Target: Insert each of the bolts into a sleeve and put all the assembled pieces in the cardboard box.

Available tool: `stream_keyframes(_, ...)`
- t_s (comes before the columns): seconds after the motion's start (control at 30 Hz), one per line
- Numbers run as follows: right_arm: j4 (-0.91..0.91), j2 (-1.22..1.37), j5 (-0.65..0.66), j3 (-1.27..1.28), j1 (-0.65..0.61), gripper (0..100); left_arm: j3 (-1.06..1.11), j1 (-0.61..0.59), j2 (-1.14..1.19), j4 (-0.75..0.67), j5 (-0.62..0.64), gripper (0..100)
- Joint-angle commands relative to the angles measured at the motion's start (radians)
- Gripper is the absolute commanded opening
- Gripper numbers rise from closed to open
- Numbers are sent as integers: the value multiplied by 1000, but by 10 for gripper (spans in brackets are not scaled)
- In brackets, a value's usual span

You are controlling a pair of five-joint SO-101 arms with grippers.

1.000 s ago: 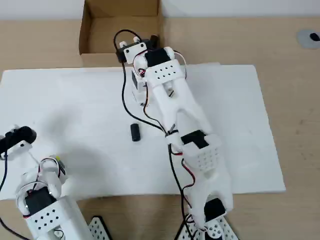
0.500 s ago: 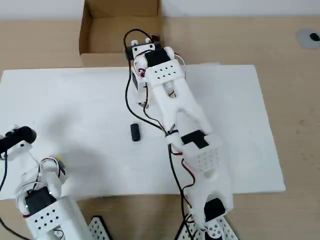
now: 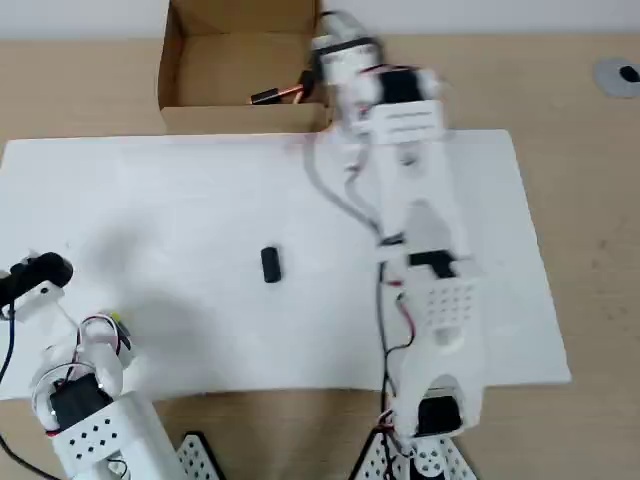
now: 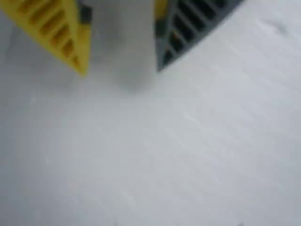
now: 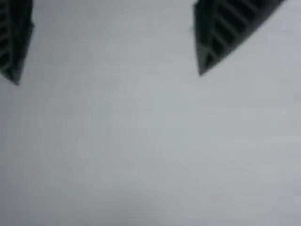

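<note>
Copper-tipped assembled piece [image 3: 277, 95] inside cardboard box [image 3: 167, 68], near wide-spread right jaws, left jaws parted

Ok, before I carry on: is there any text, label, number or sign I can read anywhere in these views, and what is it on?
None can be read.
The cardboard box, the white sheet and the black sleeve lying on it show no print.
The grey disc at the table's far corner bears a dark mark, too small to read.
</note>
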Motion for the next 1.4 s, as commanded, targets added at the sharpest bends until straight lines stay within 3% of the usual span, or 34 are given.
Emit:
stream_keyframes(0.0, 40, 18, 72, -97, 163, 284, -21, 5, -10, -5, 5, 104)
stream_keyframes(0.37, 74, 96, 133, -171, 380, 284, -21, 9, -10, -5, 3, 105)
stream_keyframes(1.37, 40, 127, 127, -191, 377, 284, -20, 9, -10, -5, 2, 105)
